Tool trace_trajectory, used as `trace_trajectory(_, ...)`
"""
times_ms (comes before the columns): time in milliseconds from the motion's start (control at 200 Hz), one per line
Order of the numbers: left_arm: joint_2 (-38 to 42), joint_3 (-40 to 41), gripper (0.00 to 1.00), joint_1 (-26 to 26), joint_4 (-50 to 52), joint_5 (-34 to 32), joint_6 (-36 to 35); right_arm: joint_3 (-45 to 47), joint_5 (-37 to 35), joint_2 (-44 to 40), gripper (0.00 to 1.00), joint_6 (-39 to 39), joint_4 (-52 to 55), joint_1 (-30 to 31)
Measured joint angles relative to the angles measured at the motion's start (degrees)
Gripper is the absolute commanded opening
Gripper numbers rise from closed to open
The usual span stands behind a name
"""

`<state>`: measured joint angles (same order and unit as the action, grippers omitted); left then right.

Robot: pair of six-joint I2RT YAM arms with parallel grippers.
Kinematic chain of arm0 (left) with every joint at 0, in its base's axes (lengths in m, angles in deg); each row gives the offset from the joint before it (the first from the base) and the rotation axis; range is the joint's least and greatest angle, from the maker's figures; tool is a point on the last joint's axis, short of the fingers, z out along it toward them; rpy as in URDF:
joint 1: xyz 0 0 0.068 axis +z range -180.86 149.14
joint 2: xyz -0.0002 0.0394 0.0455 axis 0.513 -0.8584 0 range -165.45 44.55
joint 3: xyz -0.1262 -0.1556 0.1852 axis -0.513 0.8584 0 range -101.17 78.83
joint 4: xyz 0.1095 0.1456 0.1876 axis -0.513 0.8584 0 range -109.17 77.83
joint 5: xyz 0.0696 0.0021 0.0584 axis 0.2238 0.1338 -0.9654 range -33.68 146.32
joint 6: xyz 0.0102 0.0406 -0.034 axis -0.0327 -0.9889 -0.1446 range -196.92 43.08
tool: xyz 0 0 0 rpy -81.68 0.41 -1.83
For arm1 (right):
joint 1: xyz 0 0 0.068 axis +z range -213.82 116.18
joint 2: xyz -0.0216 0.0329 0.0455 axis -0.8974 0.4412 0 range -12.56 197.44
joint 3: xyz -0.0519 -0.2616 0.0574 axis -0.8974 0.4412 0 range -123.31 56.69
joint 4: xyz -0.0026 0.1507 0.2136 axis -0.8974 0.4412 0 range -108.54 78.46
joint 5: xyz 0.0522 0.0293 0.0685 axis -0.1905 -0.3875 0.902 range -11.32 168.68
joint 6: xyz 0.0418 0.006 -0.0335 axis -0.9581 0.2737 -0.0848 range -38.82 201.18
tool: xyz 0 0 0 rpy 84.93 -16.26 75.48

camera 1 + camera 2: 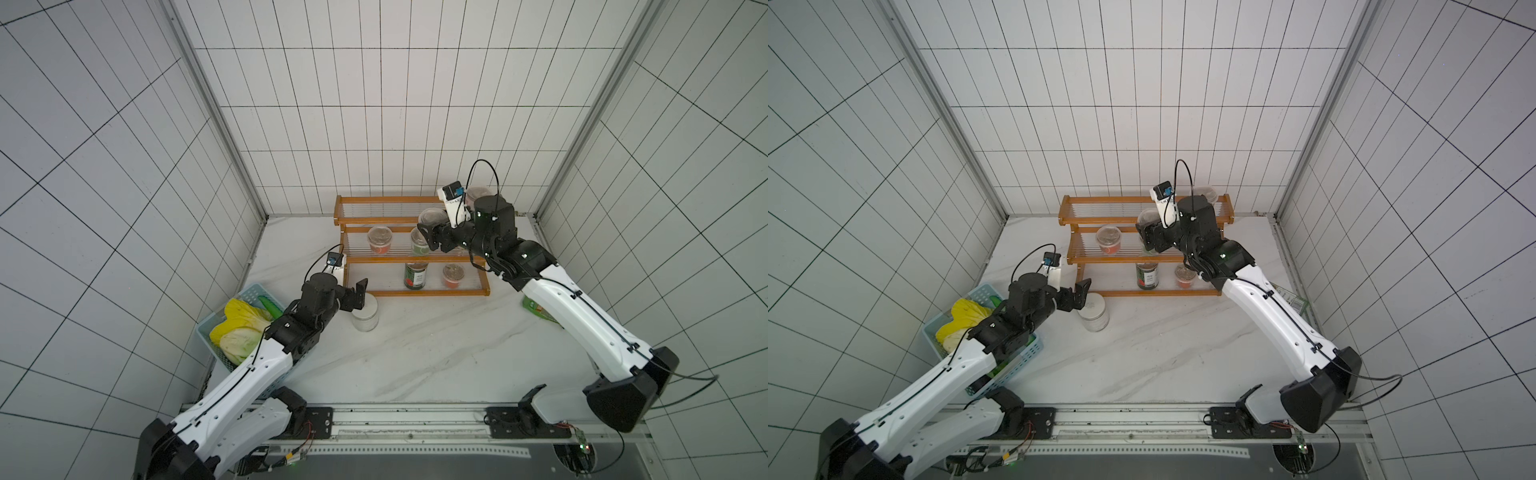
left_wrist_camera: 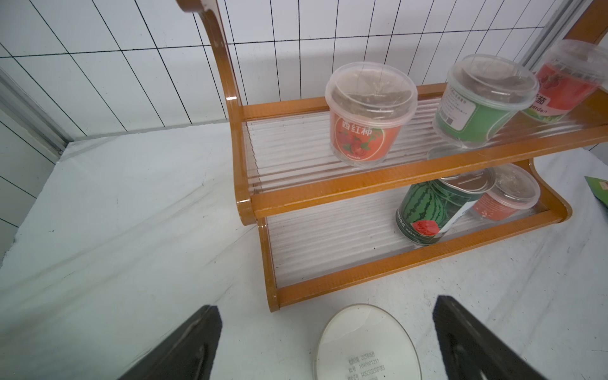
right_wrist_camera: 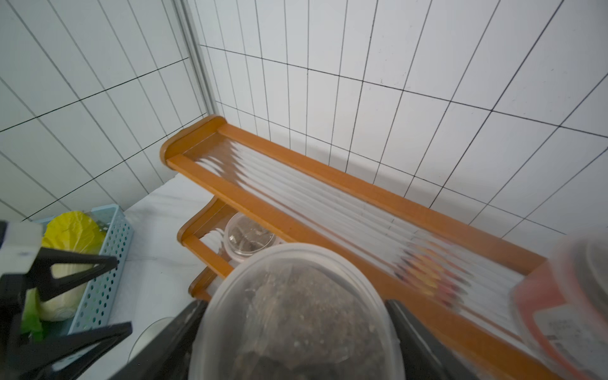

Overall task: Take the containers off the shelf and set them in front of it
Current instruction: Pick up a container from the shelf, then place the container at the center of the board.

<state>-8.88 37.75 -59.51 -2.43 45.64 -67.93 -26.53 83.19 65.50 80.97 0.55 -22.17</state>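
A white marbled bench (image 1: 436, 353) inside tiled walls, seen from above, with two robot arms reaching toward a three-tier stepped shelf (image 1: 415, 293) of orange-brown wood and clear rod slats at the back. The right pincer (image 3: 294, 306) grips a clear lidded cup (image 1: 432, 216) filled with dark soil, one black finger on each side just below the lid. The cup is at the front edge of the top tier, near the middle of its length, and whether it rests on the slats cannot be told. Behind the right arm, a red-banded cup (image 1: 478, 194) stands on the top tier, partly hidden. The middle tier holds a red tomato-label cup (image 1: 379, 240) and, to its right, a green-label cup (image 1: 419, 243). The bottom tier holds a watermelon-print tin can (image 1: 416, 276) with another red cup (image 1: 453, 276) just beside it. A clear jar with a white lid (image 1: 365, 313) stands upright on the bench, just in front of the shelf's left end. The left pincer (image 1: 358, 296) hangs over that jar, fingers spread wide and empty. To the left, a light blue perforated basket (image 1: 249, 295) holds cabbage and a cucumber. A flat green packet (image 1: 538, 309) lies to the right of the shelf, partly under the right arm.
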Motion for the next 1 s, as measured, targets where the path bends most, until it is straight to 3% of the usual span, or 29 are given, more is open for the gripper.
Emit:
trace_trajectory(190,0.1,-2.0,0.98,4.1,0.2,2.7,-0.1,14.5,0.4,-7.0,0.82,-1.5,-4.0,6.6)
trace_trajectory(475,0.1,-2.7,0.98,5.8,1.0,4.9,-0.7,33.9,0.9,-6.3,0.81,-2.3,-18.1,9.8)
trace_trajectory(740,0.1,-2.7,0.98,5.9,1.1,5.4,-0.7,42.2,1.5,0.5,0.81,-1.4,-32.1,9.8)
trace_trajectory(999,0.1,-2.7,0.98,5.9,1.1,5.9,-0.7,43.6,2.4,8.0,0.81,-1.4,-40.6,9.8)
